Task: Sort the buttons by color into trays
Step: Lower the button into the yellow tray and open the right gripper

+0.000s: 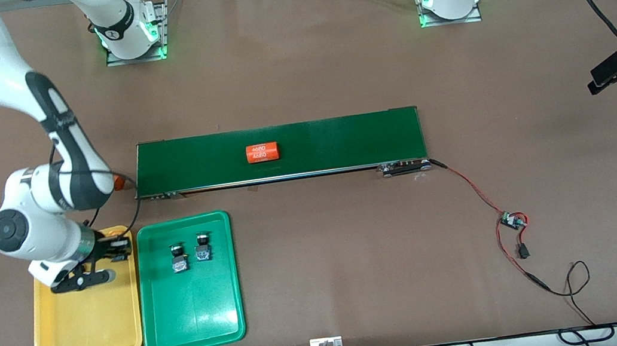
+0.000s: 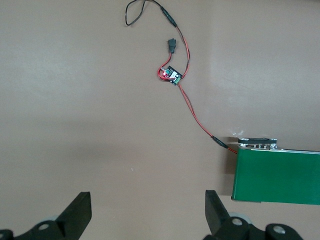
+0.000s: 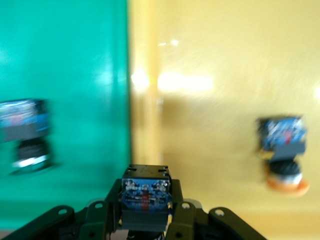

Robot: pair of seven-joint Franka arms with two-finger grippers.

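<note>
- Front view: right gripper (image 1: 97, 264) hangs over the yellow tray (image 1: 89, 330), at the end nearest the belt (image 1: 281, 151). Two green-capped buttons (image 1: 178, 257) sit in the green tray (image 1: 194, 328) alongside. Left gripper (image 1: 608, 72) waits well off, past the belt's other end.
- Left wrist view: left gripper's fingers (image 2: 217, 212) stand wide apart over bare table (image 2: 90, 125); nothing held.
- Right wrist view: right gripper (image 3: 145, 210) is clamped on a button (image 3: 145, 195); yellow tray's rim lies directly beneath, one orange-capped button (image 3: 283, 150) already in that tray. Likely a move in past the rim and release.
</note>
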